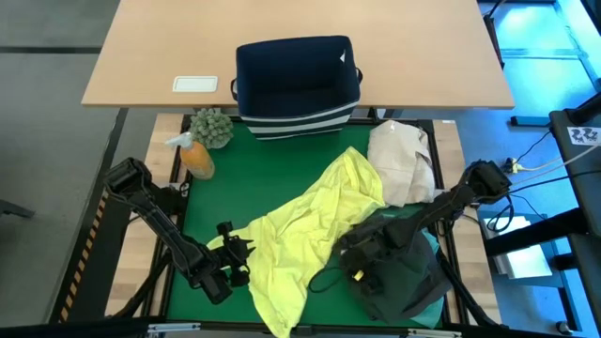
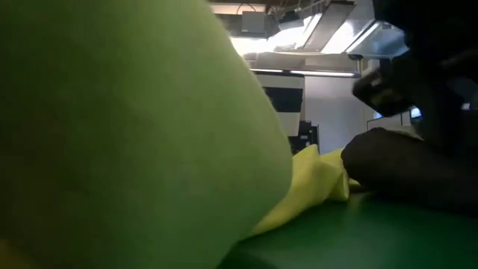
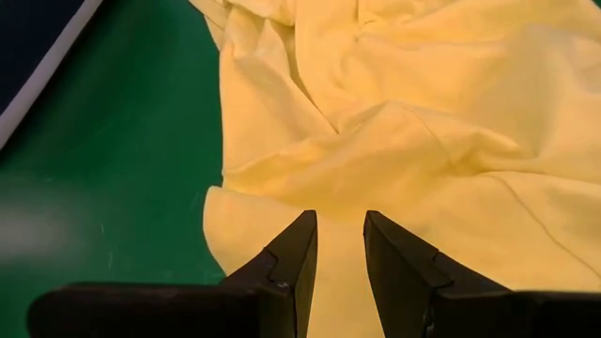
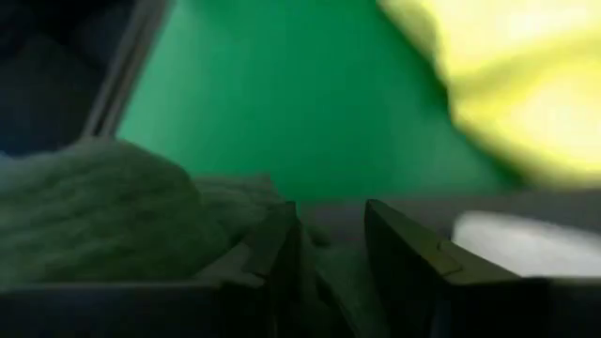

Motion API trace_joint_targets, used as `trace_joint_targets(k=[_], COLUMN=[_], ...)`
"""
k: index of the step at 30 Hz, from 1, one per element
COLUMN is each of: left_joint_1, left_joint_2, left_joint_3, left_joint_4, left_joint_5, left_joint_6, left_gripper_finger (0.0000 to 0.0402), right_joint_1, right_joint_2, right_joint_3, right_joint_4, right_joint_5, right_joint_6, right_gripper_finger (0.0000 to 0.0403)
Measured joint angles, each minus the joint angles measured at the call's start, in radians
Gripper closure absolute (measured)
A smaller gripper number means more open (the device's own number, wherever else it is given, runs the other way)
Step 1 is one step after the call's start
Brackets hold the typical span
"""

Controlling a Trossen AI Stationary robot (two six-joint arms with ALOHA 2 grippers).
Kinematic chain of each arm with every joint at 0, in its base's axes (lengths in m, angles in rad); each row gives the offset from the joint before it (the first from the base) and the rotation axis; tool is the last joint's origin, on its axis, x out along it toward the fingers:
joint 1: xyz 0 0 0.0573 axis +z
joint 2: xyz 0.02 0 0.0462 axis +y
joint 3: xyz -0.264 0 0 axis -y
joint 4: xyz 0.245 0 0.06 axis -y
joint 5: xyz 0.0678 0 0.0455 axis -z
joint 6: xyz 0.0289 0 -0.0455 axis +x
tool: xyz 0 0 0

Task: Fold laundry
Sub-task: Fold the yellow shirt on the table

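Both grippers at the laundry on the green surface (image 1: 202, 211).

The yellow-green shirt (image 1: 305, 235) lies crumpled across the surface's middle. The left gripper (image 3: 340, 246) sits at the shirt's near-left edge, jaws narrowly apart over the cloth, nothing clamped. The right gripper (image 4: 333, 244) is moving at the dark grey garment (image 1: 404, 272) at the near-right, jaws narrowly parted; whether they pinch the cloth cannot be told. A cream bundle (image 1: 399, 160) and navy bin (image 1: 296, 80) lie beyond.

Both arms are dark, near-black, built of slim tubular links with bulkier rounded joint housings. The left end effector (image 3: 338, 258) has two matte black wedge-shaped fingers (image 3: 291, 268) with stepped inner edges. The right end effector (image 4: 331, 253) matches — same dark, angular fingers (image 4: 408, 263).
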Motion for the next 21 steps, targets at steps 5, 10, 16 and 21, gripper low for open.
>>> trace_joint_targets(k=[5,10,16,21], left_joint_1=[0.009,0.014,0.014,0.014], left_joint_2=[0.000,0.000,0.000,0.000], left_joint_3=[0.000,0.000,0.000,0.000], left_joint_4=[-0.001,0.000,0.000,0.001], left_joint_5=[0.015,0.024,0.040,0.044], left_joint_6=[0.009,0.014,0.014,0.009], left_gripper_finger=[0.0315,0.0315,0.0315,0.0315], right_joint_1=[-0.001,0.000,0.036,0.065], right_joint_2=[0.001,-0.009,-0.012,-0.026], right_joint_3=[0.003,0.003,0.003,0.000], right_joint_4=[-0.162,-0.244,-0.330,-0.331], right_joint_5=[-0.013,-0.067,-0.080,-0.098], right_joint_6=[0.046,0.076,0.088,0.119], right_gripper_finger=[0.0276,0.0276,0.0276,0.0276])
